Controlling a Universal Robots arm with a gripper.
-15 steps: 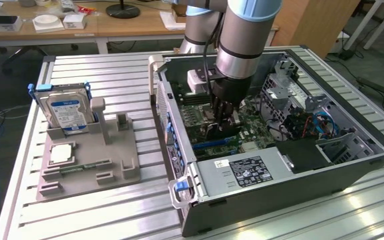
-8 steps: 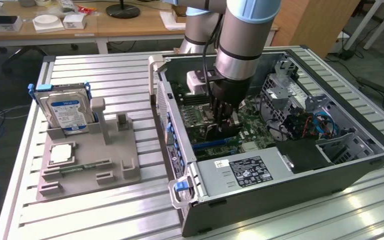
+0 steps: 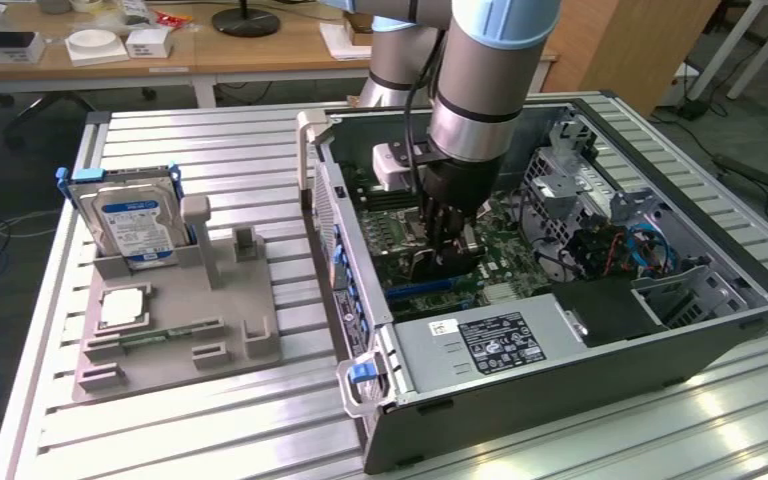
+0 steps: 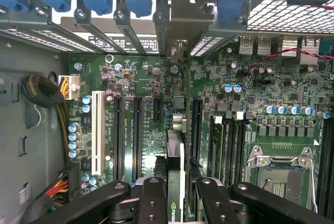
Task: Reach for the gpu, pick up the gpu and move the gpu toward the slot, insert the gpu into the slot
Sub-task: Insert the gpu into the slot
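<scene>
My gripper (image 3: 444,243) reaches down into the open computer case (image 3: 704,340) and is shut on the gpu (image 3: 424,270), a dark card held on edge above the green motherboard (image 3: 491,255). In the wrist view the gpu (image 4: 175,151) runs edge-on between my black fingers (image 4: 154,198), and its silver bracket (image 4: 180,25) reaches the row of rear slot covers. Long black slots (image 4: 138,135) lie on one side of the card and another slot (image 4: 195,130) on the other. I cannot tell whether the card's edge touches a slot.
A silver hard drive (image 3: 131,220) in a blue caddy stands on a grey fixture (image 3: 224,330) at the exterior view's left, with a small memory stick (image 3: 171,330) lying on it. Inside the case are the power supply (image 3: 491,340), drive cage (image 3: 684,295), CPU socket (image 4: 282,166) and cable bundle (image 4: 42,91).
</scene>
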